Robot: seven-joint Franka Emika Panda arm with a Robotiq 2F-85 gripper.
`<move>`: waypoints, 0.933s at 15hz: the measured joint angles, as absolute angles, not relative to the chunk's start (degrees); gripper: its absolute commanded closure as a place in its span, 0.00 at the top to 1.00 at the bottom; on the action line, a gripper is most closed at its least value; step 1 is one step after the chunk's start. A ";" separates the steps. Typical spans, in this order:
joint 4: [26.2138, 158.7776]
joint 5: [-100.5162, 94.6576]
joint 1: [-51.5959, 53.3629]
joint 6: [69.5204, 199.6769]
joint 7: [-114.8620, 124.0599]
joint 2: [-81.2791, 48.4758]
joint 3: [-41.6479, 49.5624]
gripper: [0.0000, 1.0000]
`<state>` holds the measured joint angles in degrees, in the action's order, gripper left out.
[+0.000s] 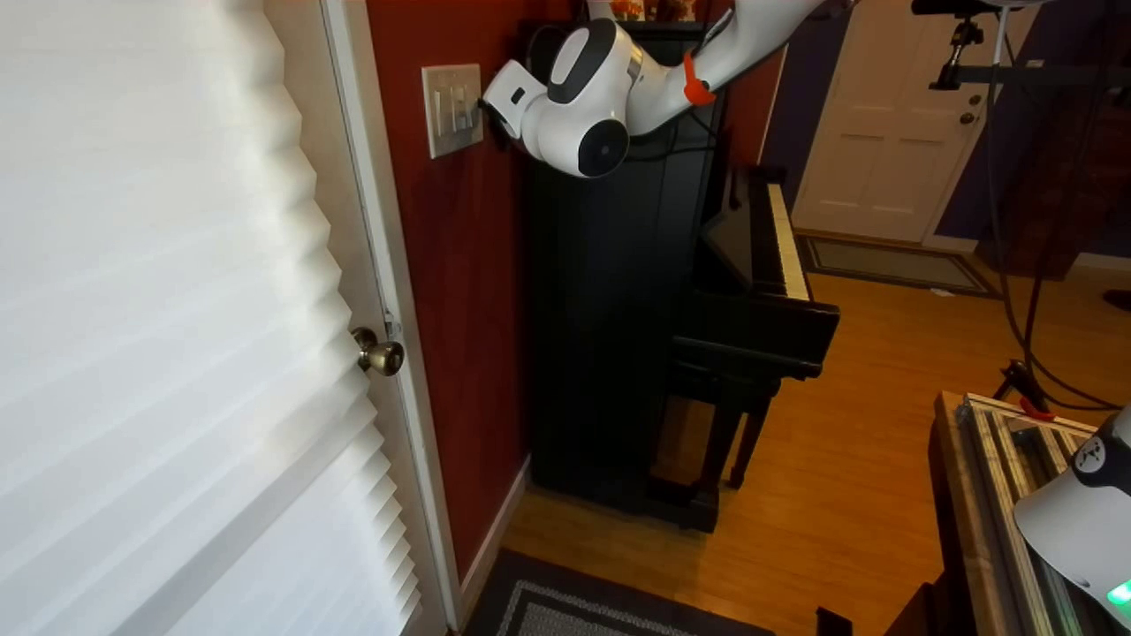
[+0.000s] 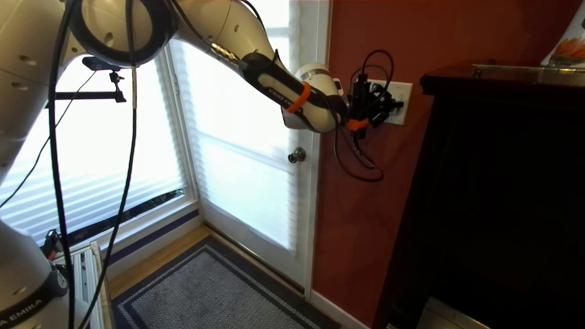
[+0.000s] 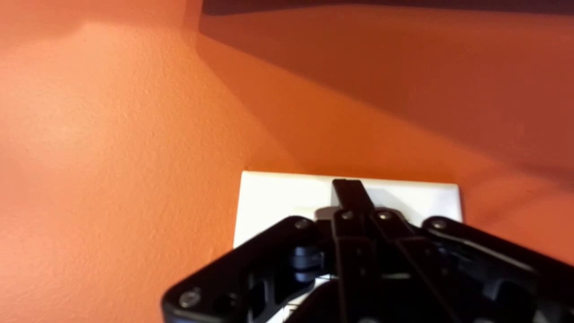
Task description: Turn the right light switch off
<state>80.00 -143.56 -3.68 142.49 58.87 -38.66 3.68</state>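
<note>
The cream-white switch plate is on the red wall beside the door. The right light switch shows in an exterior view as its right-hand toggle. The plate also shows in an exterior view and in the wrist view. My gripper is shut, its fingertips together with nothing seen between them. In an exterior view the gripper points at the plate, tips in front of its right part. Contact cannot be told. In the wrist view the gripper hides the toggles.
A white door with a round brass knob is left of the plate. A dark piano stands against the wall right of it. Loose cables hang from the wrist.
</note>
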 measured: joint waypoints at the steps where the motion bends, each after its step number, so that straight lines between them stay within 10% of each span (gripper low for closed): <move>1: 79.99 -143.56 -4.30 142.50 58.59 -38.60 2.90 0.00; 14: 79.19 -143.23 -7.43 147.64 54.99 -36.65 -0.37 0.00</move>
<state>79.19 -143.23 -7.43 147.64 54.99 -36.65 -0.37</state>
